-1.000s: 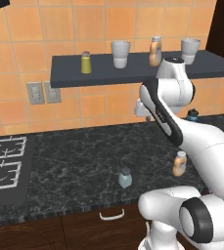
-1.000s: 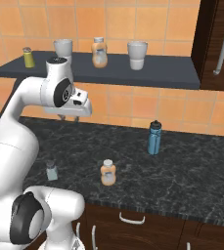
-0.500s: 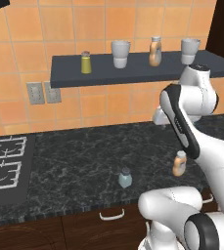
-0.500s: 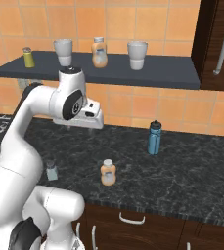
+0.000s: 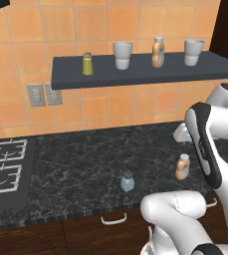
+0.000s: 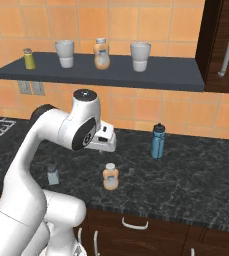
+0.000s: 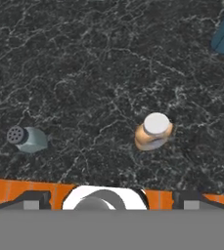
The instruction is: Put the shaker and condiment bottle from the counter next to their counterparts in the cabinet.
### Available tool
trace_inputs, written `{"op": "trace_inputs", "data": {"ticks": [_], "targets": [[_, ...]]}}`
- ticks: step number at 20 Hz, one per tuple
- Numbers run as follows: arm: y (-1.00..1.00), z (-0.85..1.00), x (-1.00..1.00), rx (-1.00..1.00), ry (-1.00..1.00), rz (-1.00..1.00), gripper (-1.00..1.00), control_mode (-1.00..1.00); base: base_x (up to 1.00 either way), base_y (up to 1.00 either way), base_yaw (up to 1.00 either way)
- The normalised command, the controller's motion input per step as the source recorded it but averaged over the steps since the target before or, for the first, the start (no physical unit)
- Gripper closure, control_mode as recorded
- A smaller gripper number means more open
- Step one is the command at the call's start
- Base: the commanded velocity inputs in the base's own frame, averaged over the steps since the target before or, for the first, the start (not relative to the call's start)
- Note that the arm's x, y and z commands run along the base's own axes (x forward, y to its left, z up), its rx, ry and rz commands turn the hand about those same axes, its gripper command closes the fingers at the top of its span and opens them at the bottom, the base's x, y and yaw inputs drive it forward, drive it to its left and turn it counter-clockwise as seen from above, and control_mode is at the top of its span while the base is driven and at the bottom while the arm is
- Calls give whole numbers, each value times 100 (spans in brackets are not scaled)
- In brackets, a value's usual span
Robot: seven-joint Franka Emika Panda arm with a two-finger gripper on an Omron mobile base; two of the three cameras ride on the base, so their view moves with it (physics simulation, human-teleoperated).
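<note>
The small blue-grey shaker (image 5: 127,182) stands on the black speckled counter (image 5: 75,164) near its front edge. To its right stands the slim amber condiment bottle (image 5: 182,167) with a pale cap. My gripper (image 7: 111,201) hangs above the counter, looking down on both; it is open, its fingertips (image 7: 33,199) wide apart and nothing between them. In the hand view the shaker (image 7: 28,138) is at the left and the condiment bottle (image 7: 154,131) right of centre. On the cabinet shelf (image 5: 135,74) stand the yellow-green shaker (image 5: 87,63) and the curvy orange bottle (image 5: 158,52).
Two pale cups (image 5: 122,55) (image 5: 193,52) stand on the shelf beside the orange bottle. A blue bottle (image 6: 158,141) stands on the counter to the right. A stove (image 5: 3,172) takes the counter's left end. Dark drawers run below the front edge.
The arm has swung to the right and away from the shelf. The hand now hangs over the counter near the condiment bottle. The bottles and shakers have not moved.
</note>
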Motion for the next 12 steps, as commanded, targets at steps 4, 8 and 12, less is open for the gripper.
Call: {"op": "trace_inputs", "data": {"ticks": [4,8,12], "targets": [[-32,-19,-26,2,0,0,-100,-100,0,0,0],[-11,-47,-34,2,0,0,-100,-100,0,0,0],[-2,-96,-44,2,1,0,-100,-100,0,0,0]]}}
